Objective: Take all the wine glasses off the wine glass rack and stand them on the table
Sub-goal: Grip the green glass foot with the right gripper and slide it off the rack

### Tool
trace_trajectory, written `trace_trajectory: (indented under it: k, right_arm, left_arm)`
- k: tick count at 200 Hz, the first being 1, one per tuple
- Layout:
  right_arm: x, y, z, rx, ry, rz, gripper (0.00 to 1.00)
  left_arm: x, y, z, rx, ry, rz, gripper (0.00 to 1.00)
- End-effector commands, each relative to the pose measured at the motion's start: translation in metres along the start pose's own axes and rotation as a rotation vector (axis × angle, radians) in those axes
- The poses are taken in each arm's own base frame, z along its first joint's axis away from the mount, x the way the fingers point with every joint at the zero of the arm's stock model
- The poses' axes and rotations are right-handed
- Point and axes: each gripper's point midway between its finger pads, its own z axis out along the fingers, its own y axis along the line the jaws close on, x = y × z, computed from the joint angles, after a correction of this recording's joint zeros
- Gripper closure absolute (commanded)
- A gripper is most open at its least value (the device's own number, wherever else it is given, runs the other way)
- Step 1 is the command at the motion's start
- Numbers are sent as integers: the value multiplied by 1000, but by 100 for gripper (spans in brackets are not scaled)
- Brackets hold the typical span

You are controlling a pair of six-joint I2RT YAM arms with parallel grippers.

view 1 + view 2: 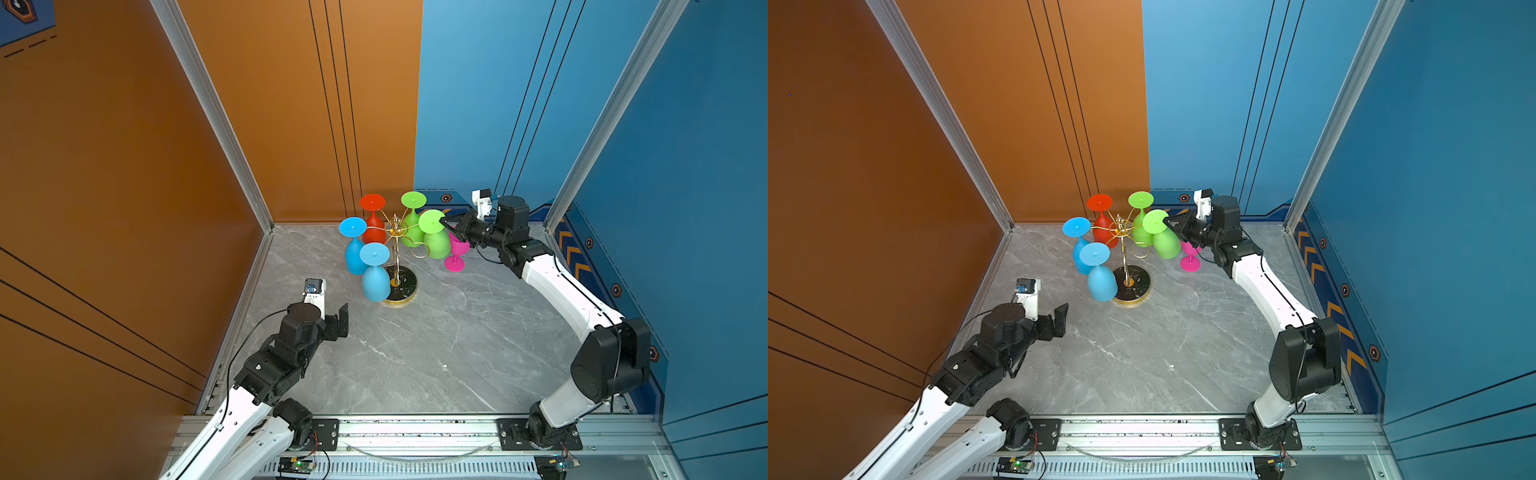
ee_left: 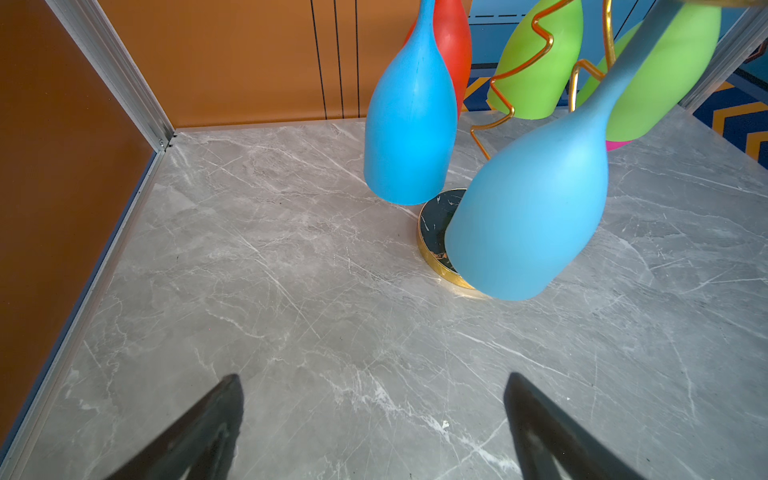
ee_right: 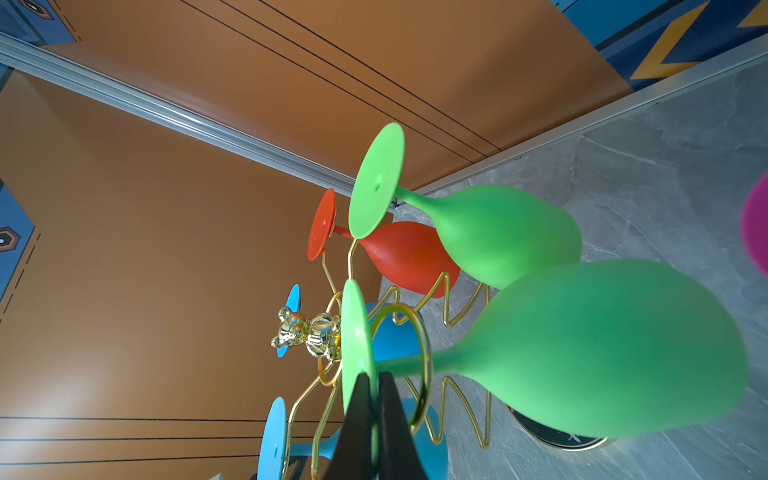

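The wine glass rack (image 1: 397,266) is a gold wire stand on a round black base (image 1: 1136,286) near the back of the table. Several wine glasses hang from it upside down. My right gripper (image 1: 444,225) (image 3: 376,377) is shut on the edge of the round foot of a green wine glass (image 1: 436,245) (image 3: 602,345) on the rack's right side. That glass's stem still sits inside a gold loop (image 3: 426,353). My left gripper (image 1: 341,318) (image 2: 374,378) is open and empty over the table, to the front left of the rack.
On the rack also hang a second green glass (image 1: 412,232), a red glass (image 1: 373,235) and two blue glasses (image 1: 376,284) (image 1: 354,255). A pink glass (image 1: 456,249) stands upright on the table under my right wrist. Walls close in behind and at both sides.
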Motion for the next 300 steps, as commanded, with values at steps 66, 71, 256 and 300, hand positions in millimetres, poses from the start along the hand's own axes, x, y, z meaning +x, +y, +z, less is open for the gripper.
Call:
trace_trajectory:
  k: [66,71,256,300]
  right_arm:
    - [8,30,2,-99,30,-14,100]
    - [8,31,2,-102,33,-15,100]
    - [30,50,-5,-147,105,-61,100]
    - [42,56,-23,-151,120,-84,100]
  left_arm:
    - [1,-1,1,13,-5,-12,2]
    - [2,-1,1,13,-3,-11,2]
    - [1,-10,0,62,6,-9,2]
    - [-5,-17,-9,120,-11,-11,2]
